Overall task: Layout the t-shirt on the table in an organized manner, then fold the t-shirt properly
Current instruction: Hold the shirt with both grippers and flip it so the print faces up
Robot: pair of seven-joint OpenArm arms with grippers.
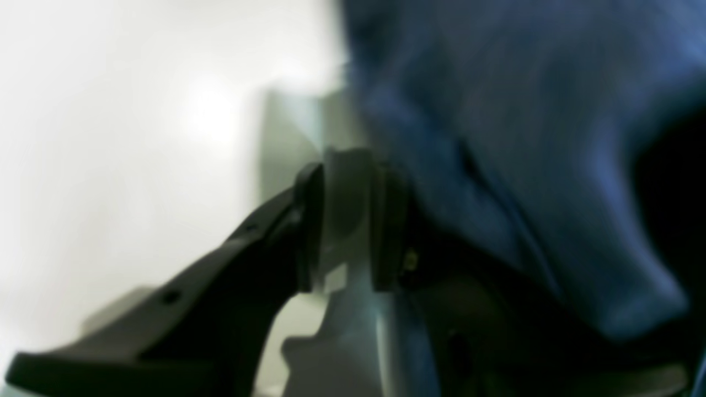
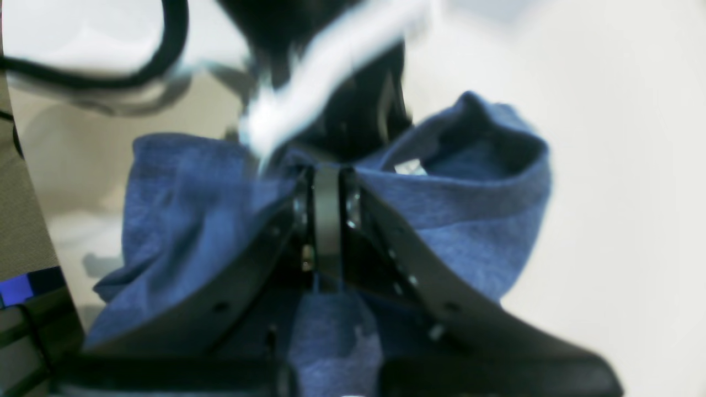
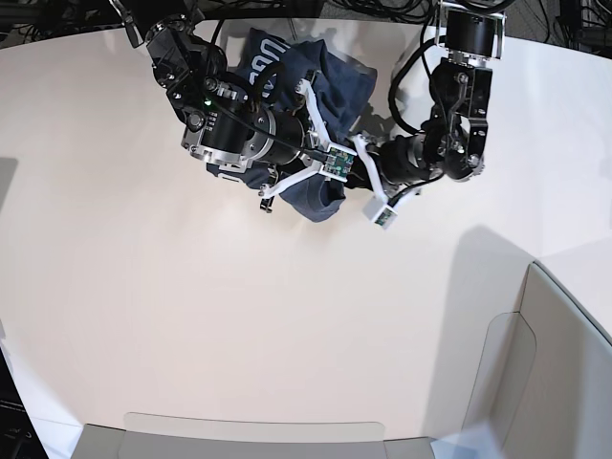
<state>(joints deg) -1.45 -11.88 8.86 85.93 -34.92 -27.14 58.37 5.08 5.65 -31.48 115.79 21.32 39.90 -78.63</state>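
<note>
shirt bunched between both arms, not yet laid out

the shirt (image 3: 320, 96) sits crumpled at the far end of the table (image 3: 191, 335), with white lettering showing on its far side. in the right wrist view the right gripper (image 2: 326, 220) is clenched on a pinch of shirt, with cloth spilling to either side of its jaws. the left gripper (image 1: 345, 220) is at the shirt's edge; its jaws show a narrow gap with nothing clearly between them, and the view is too blurred to tell whether it grips cloth. to do this step well, i judge the left gripper should take a firm hold on a separate hem or shoulder, well apart from the right's pinch. then both should draw outward evenly so the shirt opens flat on the table, not twisted.
</note>
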